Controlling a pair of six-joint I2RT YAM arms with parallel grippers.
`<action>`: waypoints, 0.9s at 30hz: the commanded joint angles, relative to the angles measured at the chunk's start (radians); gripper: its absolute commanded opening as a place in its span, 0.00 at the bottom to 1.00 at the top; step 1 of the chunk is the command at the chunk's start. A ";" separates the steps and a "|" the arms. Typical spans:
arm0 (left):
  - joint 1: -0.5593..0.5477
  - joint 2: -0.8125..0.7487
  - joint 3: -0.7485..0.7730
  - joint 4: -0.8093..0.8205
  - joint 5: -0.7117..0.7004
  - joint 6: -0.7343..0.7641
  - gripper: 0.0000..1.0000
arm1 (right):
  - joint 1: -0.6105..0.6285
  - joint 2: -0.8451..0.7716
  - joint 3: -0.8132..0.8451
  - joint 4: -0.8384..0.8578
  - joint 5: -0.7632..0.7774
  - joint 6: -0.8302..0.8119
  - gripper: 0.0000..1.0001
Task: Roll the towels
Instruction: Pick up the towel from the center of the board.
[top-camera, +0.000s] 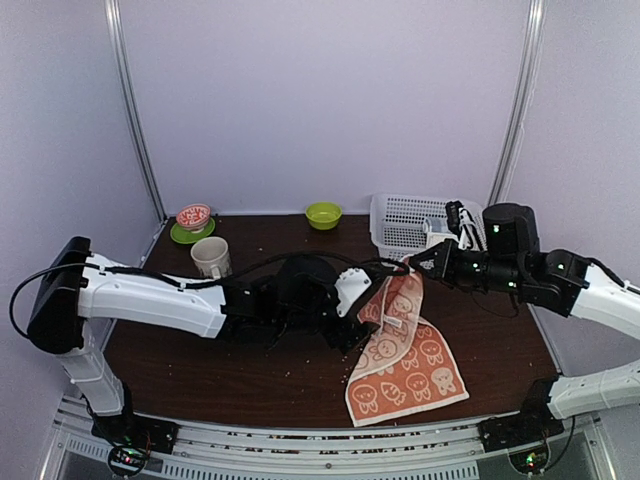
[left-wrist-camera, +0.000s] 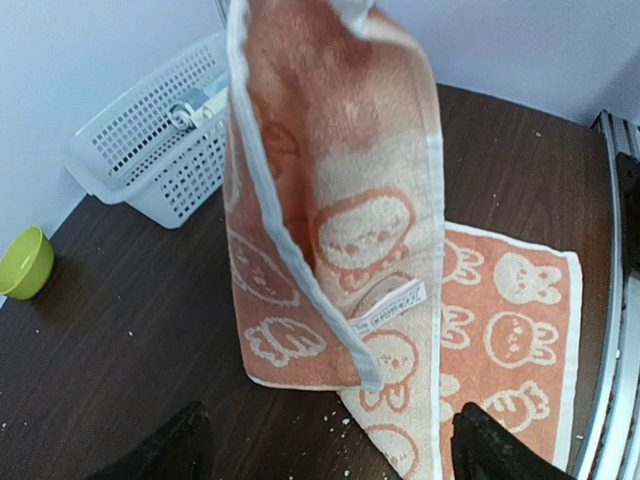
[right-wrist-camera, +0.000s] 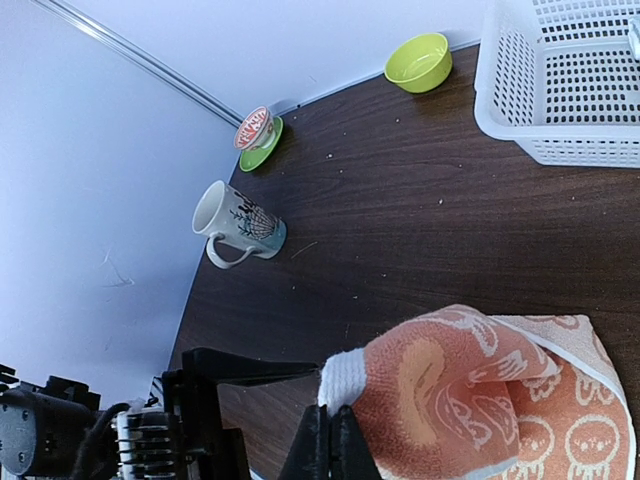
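Right claw (top-camera: 414, 266) is pinched shut on one white-hemmed corner of the orange towel (top-camera: 405, 370), its two fingertips pressed together with the hem caught between them. That corner is held up off the counter (top-camera: 200, 350), so the upper part of the towel hangs from it in a loose vertical fold, while the lower part lies flat on the dark wood at the near right, its rabbit and carrot prints facing up. Left claw (left-wrist-camera: 335, 455) reaches in from the left and sits low, just in front of the hanging fold; its fingers (left-wrist-camera: 175, 450) are spread wide to either side and grip nothing, and whether they brush the cloth cannot be told. A small white label (left-wrist-camera: 395, 305) shows on the hanging fold in the left wrist view, near its lower edge. Behind the towel, at the far right of the counter, stands a white plastic basket (top-camera: 405, 225) with something inside that is too hidden to name. A green bowl (top-camera: 323, 214) sits at the far edge near the middle, just left of the basket. Further left stands a pale mug (top-camera: 211, 257), and beyond it a green saucer (top-camera: 180, 236) carries a small red-patterned bowl (top-camera: 193, 215).
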 joint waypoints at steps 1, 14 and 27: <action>0.022 0.023 0.052 0.046 0.044 -0.030 0.83 | 0.004 -0.034 -0.042 0.048 -0.012 0.009 0.00; 0.060 0.046 0.085 0.077 0.159 -0.064 0.84 | 0.002 -0.110 -0.079 0.090 -0.029 -0.005 0.00; 0.066 0.095 0.075 0.081 0.108 -0.131 0.87 | 0.003 -0.153 -0.063 0.125 -0.041 -0.004 0.00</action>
